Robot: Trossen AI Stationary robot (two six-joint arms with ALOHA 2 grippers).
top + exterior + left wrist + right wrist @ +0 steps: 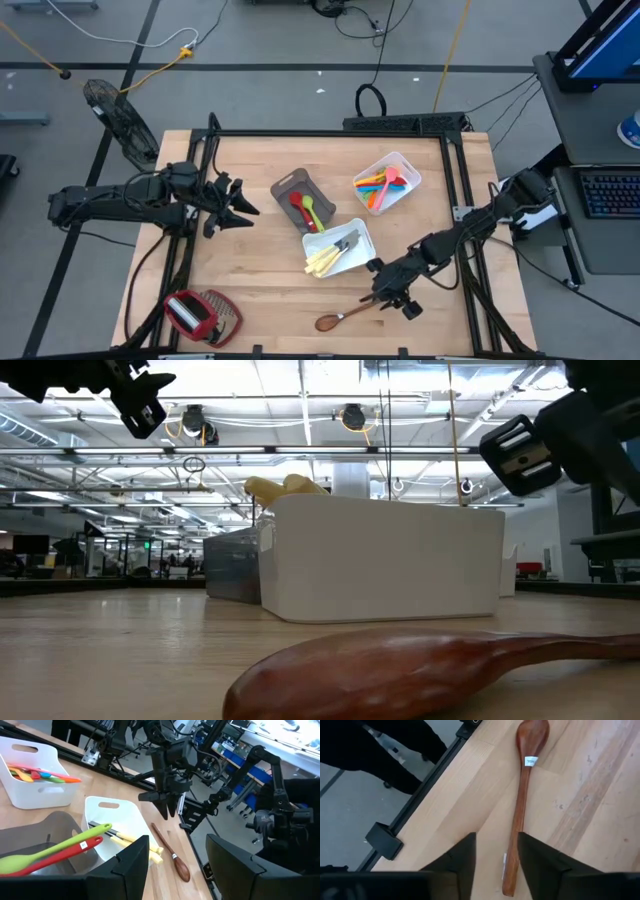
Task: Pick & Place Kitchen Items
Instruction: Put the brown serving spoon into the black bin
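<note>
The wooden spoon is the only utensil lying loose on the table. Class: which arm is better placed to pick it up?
The right. Its open gripper hovers over the wooden spoon handle; the left gripper waits beside the grey bin.

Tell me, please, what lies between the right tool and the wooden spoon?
Nothing: in the right wrist view, the right tool is open above the wooden spoon handle, with only bare table around it.

Robotics lab w/ open ceiling, strip lights [300,395], wood table [270,280], floor cables.
</note>
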